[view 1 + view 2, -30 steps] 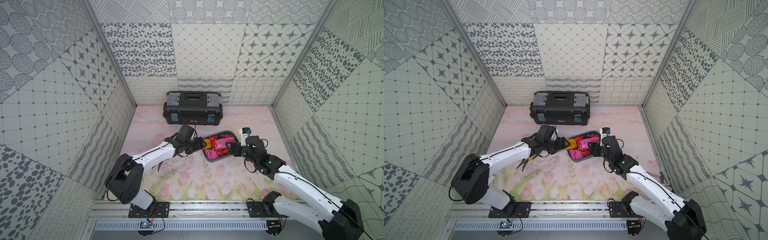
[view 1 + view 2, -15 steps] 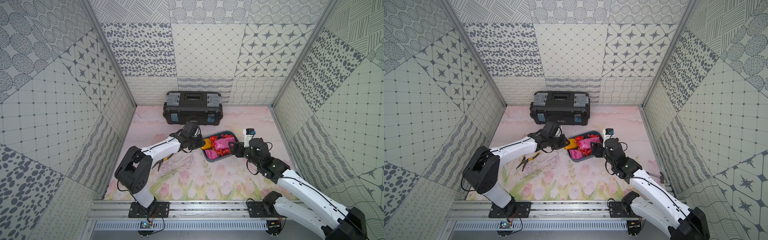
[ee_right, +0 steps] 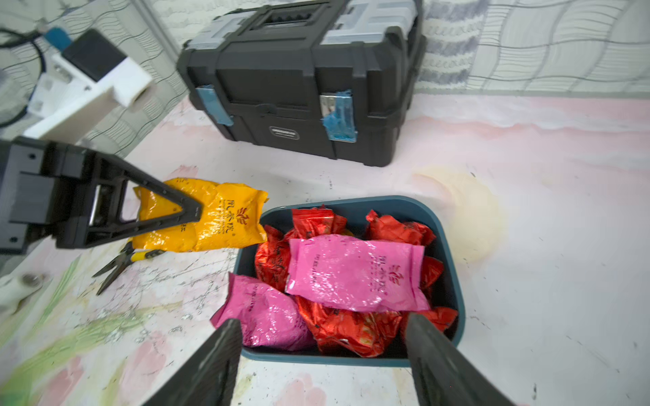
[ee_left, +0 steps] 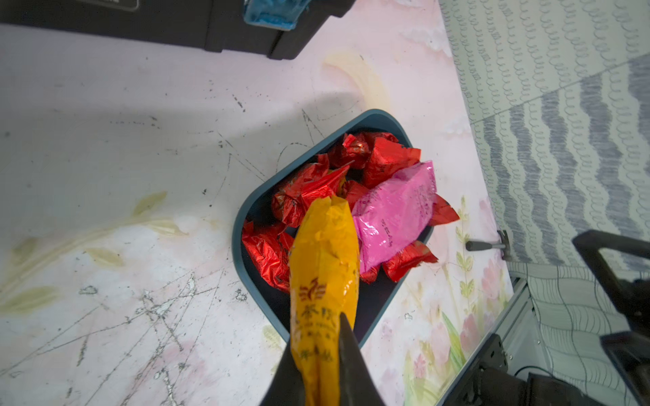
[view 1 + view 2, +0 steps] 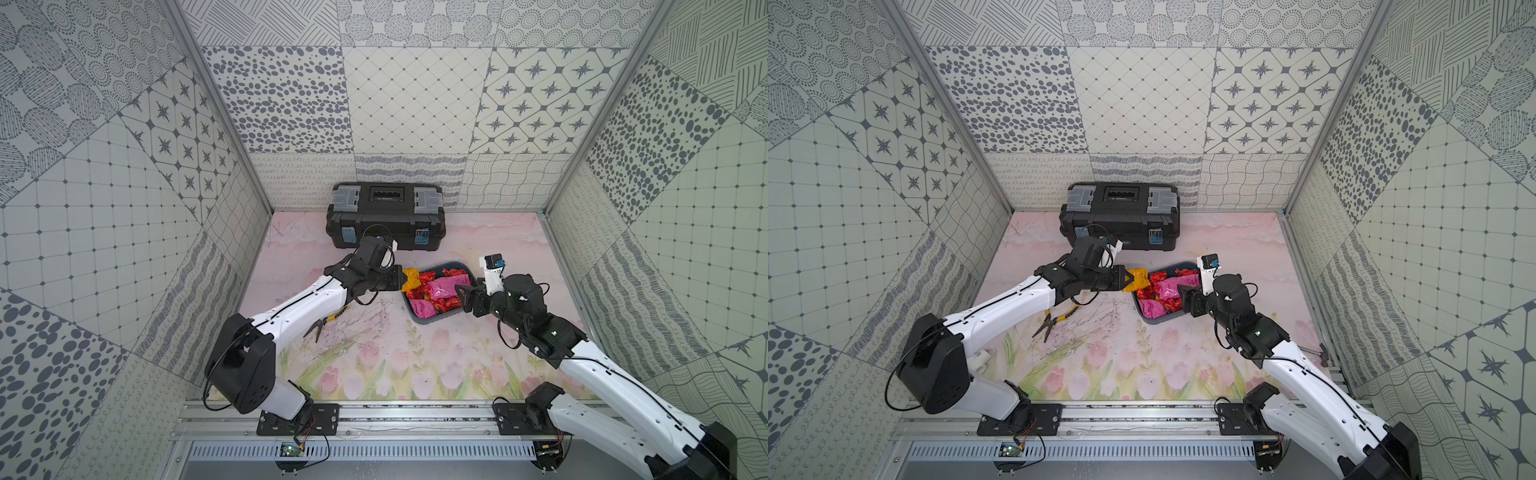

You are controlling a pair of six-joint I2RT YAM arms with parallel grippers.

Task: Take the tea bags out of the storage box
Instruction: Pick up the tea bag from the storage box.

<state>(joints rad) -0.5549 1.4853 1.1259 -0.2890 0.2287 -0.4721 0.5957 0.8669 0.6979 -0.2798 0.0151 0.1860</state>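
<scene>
Pink flowery tabletop (image 5: 374, 357) here, pretty scuffed, boxed in by patterned tile walls (image 5: 415, 104).

So, the orange-yellow tea bag (image 3: 225, 214) is pinched in the left hand (image 5: 401, 279). The fingers are clamped tight on one end of it, and the rest of the packet sticks straight out past the fingertips. It's outside the storage box (image 3: 351, 360), with its far end right next to the rim. Can't tell if it touches the tabletop.

Everything else is in the box, just beyond that hand: two pink tea bags (image 3: 355, 274) lying on top of a heap of crinkly red tea bags (image 3: 351, 328), one pink poking over the rim.

The right hand (image 3: 322, 320) comes at the box from the opposite side. It's spread wide with nothing in it, fingers hovering over the nearest edge of the box with the pile showing between them.

Pliers (image 5: 1054, 322) with yellow handles lie on the tabletop below the left hand's arm. A black toolbox (image 5: 386, 220) sits shut, further off behind the left hand, against the back wall.
</scene>
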